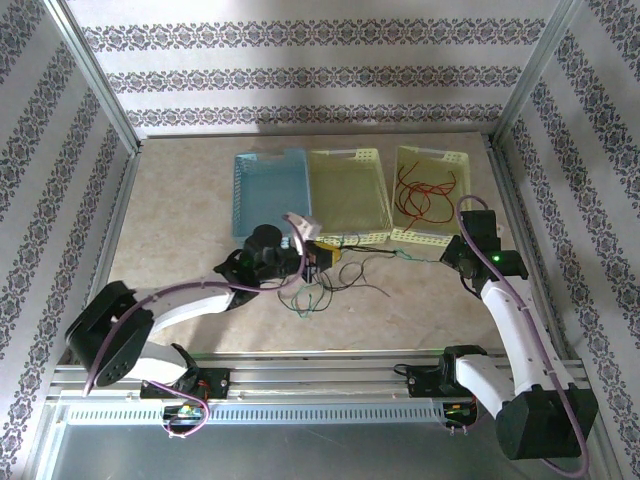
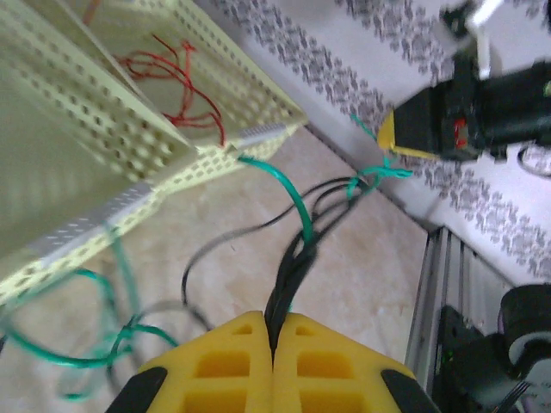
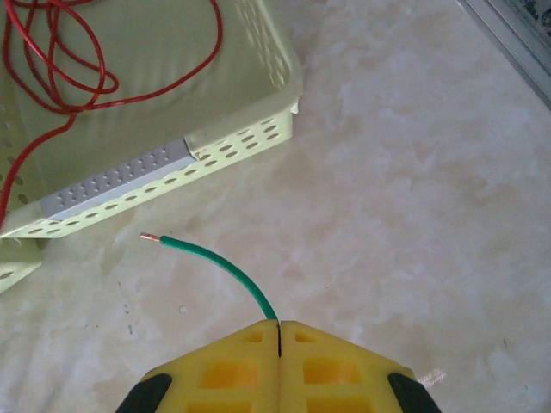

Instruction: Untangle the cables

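cables (image 1: pixel 352 268) run sideways between the hands; left hand (image 2: pixel 274 331) clamped on bundle (image 2: pixel 291 271), right hand (image 3: pixel 278 331) on one green cable (image 3: pixel 219 265).

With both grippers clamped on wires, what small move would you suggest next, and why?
Probably draw the right gripper gently away from the left gripper: it pinches one green cable, while the left pinches the black-and-green bundle.

a pale marbled table (image 1: pixel 180 230) carries three perforated baskets side by side at its far side: a blue basket (image 1: pixel 270 190), a middle yellow basket (image 1: pixel 347 195) and a right yellow basket (image 1: pixel 425 237). loose ends of thin green and black cables (image 1: pixel 318 292) trail on the bare top just in front of the middle one.
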Controlling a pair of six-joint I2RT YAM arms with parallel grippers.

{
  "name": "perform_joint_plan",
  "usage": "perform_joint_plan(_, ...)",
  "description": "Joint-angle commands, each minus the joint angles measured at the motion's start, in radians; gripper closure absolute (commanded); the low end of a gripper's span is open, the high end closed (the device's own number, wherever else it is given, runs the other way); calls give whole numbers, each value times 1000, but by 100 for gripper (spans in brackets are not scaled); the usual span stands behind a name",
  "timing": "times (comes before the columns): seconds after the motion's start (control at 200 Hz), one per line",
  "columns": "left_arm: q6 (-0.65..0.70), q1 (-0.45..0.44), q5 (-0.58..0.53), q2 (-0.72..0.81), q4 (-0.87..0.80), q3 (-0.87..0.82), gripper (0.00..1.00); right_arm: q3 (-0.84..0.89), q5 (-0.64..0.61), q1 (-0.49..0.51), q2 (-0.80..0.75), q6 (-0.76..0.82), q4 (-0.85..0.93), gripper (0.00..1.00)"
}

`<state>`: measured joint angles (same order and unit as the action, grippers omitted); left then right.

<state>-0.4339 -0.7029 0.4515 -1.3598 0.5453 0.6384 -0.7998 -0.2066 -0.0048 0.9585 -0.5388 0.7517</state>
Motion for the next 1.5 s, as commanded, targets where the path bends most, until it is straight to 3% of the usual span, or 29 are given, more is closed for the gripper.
perform_joint_plan(0.0, -56, 73, -75, 111, 28, -63, 100, 22, -110, -62, 1, 49, 37, 100)
perform_joint_plan(0.245, -38, 141, -163, 321, -119, -159, 100, 19, -154, -128, 4, 45, 52, 100)
perform_joint_plan(0.45, -13, 152, -195, 411, -238, -174, 100, -2, -206, -142, -1, 46, 67, 100)
perform_joint_plan(0.565, -4, 151, -145, 419, -276, -171, 100, -3, -100, -141, -23, 40, 46, 100)
perform_joint_plan(0.685, -12, 144, -45, 384, -278, -170, 100, -48, 9, -91, -76, -17, 45, 100)
perform_joint_plan(0.974, 3, 71, -61, 324, -278, -176, 100, -285, 64, 104, -67, -142, 46, 100)
perform_joint_plan(1.154, 28, -3, -116, 213, -263, -143, 100, -341, 4, 196, 86, -172, -128, 100)
perform_joint_plan(1.419, 62, -89, -191, -4, -212, -35, 100, -400, -42, 295, 485, -205, -545, 100)
perform_joint_plan(1.494, 75, -101, -225, -35, -219, -5, 82, -427, -17, 320, 584, -228, -594, 100)
